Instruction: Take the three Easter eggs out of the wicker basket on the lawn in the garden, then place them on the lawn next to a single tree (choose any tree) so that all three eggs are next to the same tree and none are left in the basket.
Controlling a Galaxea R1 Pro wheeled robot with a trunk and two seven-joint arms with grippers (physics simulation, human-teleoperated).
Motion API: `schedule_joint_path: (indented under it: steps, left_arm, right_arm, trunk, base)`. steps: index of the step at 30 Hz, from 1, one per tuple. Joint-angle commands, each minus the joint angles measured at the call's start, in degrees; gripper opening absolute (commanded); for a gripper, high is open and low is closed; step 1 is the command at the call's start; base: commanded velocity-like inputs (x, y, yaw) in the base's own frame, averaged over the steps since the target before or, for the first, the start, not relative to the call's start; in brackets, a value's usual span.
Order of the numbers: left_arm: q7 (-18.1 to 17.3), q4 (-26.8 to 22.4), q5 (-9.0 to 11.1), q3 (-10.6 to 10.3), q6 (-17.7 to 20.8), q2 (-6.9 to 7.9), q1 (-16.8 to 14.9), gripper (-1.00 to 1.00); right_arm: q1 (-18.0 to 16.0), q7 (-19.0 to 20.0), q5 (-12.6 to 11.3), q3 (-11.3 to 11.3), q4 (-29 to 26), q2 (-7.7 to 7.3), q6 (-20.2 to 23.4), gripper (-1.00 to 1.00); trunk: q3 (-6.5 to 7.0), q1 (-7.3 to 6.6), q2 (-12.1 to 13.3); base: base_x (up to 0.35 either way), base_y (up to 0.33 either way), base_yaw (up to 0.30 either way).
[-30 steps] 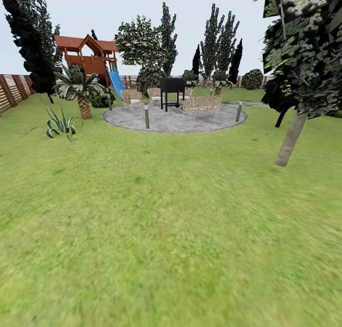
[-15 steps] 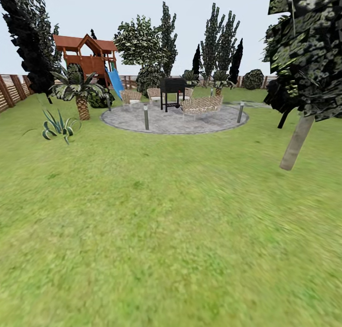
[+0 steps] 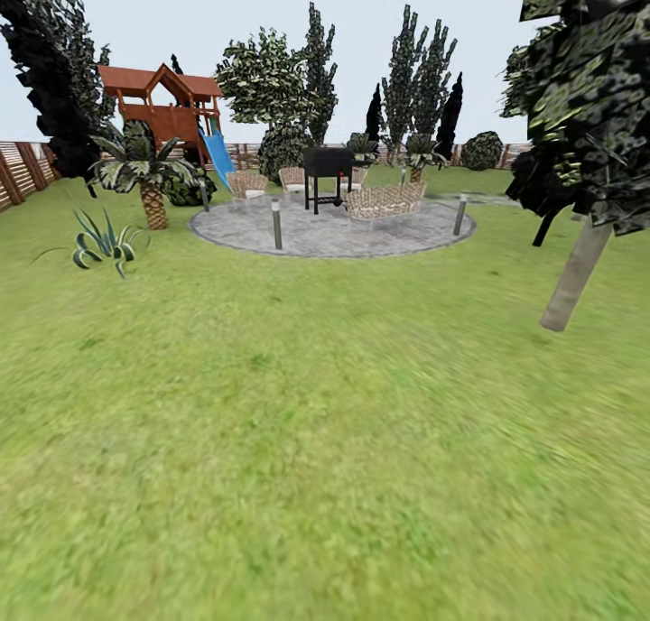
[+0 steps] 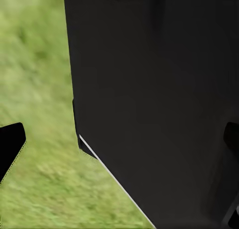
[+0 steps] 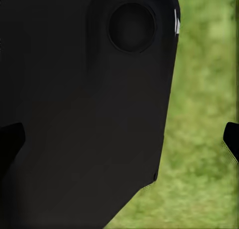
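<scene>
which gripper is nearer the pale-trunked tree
Right, probably. The tree stands ahead, off to the robot's right; the right gripper and left gripper both hang by the dark robot body over the lawn.

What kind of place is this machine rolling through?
A back garden, by the look of it: a wide lawn, a wooden play tower with a blue slide, and a round paved patio with wicker chairs and a black grill.

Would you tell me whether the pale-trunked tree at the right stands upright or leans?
It leans: the tree trunk rises from the lawn slanting toward the right, up into its dark foliage.
</scene>
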Motion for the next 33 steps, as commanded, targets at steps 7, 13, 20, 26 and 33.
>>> schedule_joint_path:
  steps: [7,13,20,26,33]
  left_arm:
    - [0.05,-0.06,0.01,0.03,-0.02,0.00,0.00,1.00]
    - [0.05,-0.07,0.01,0.03,-0.02,0.00,0.00,1.00]
    - [0.05,-0.05,0.01,0.03,-0.02,0.00,0.00,1.00]
    - [0.05,-0.06,0.01,0.03,-0.02,0.00,0.00,1.00]
    - [0.05,-0.08,0.01,0.03,0.00,0.00,0.00,1.00]
  right_arm:
    - [-0.02,-0.01,0.12,0.15,0.01,-0.04,-0.09,1.00]
    - [-0.02,-0.01,0.12,0.15,0.01,-0.02,-0.10,1.00]
    - [-0.02,-0.01,0.12,0.15,0.01,-0.04,-0.10,1.00]
    - [-0.02,-0.01,0.12,0.15,0.01,-0.02,-0.10,1.00]
    - [-0.02,-0.01,0.12,0.15,0.01,-0.02,-0.07,1.00]
  trunk:
    - [-0.05,0.03,-0.02]
    - [-0.05,0.03,-0.02]
    - [-0.05,0.03,-0.02]
    - [-0.05,0.03,-0.02]
    - [-0.05,0.03,-0.02]
  base:
    - [0.325,0.000,0.000]
    - [0.325,0.000,0.000]
    - [0.325,0.000,0.000]
    - [0.325,0.000,0.000]
    - [0.325,0.000,0.000]
